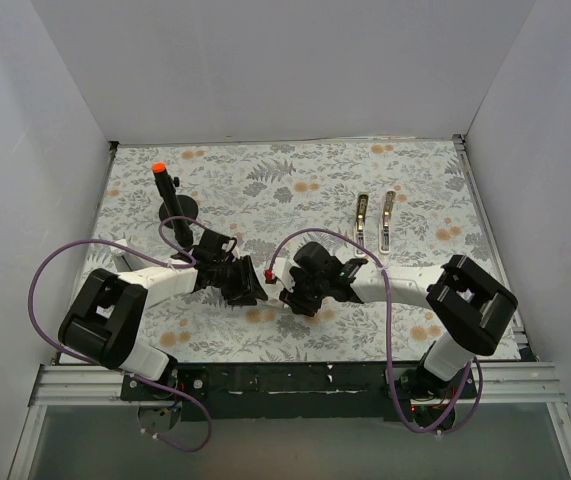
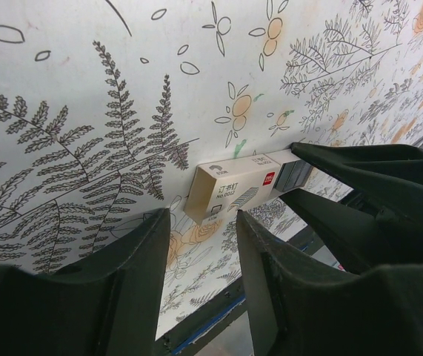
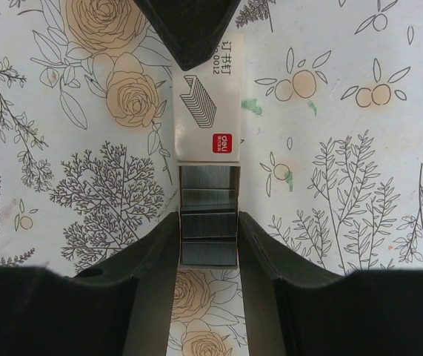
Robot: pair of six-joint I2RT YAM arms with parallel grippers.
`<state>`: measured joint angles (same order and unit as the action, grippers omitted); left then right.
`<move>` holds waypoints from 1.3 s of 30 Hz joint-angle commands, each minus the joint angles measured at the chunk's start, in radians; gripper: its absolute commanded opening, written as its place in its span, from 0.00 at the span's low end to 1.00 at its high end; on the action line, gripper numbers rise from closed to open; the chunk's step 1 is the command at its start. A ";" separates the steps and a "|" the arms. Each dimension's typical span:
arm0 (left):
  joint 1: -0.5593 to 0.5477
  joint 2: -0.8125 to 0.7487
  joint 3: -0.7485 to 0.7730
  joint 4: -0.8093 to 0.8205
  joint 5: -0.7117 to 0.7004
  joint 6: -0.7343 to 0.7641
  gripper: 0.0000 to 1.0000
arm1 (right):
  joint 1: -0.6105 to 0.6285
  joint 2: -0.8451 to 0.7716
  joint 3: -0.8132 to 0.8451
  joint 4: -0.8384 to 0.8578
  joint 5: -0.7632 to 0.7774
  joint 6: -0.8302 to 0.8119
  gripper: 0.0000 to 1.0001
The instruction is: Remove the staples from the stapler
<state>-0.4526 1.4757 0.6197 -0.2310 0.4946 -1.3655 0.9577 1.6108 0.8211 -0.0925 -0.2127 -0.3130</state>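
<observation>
Overhead view: you'll find the stapler (image 1: 362,218) lying opened into two halves, side by side on the floral surface (image 1: 265,170). It sits right of centre, just behind the right arm. The left end effector (image 1: 250,286) and right end effector (image 1: 288,296) meet tip to tip at near centre.

Left wrist view: your left fingers (image 2: 148,252) stand apart, with a small white box (image 2: 222,194) just beyond their tips. They do not grip it.

Right wrist view: your right fingers (image 3: 259,252) pinch the staples (image 3: 208,222), grey strips sticking out of the box's end.
</observation>
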 commanded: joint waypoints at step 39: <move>0.005 -0.020 -0.031 0.041 0.038 -0.033 0.36 | 0.042 0.049 -0.024 0.022 -0.089 -0.015 0.43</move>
<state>-0.4522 1.4757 0.5968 -0.1928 0.5251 -1.4029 0.9901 1.6405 0.8330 -0.0383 -0.2234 -0.2855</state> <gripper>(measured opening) 0.359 0.432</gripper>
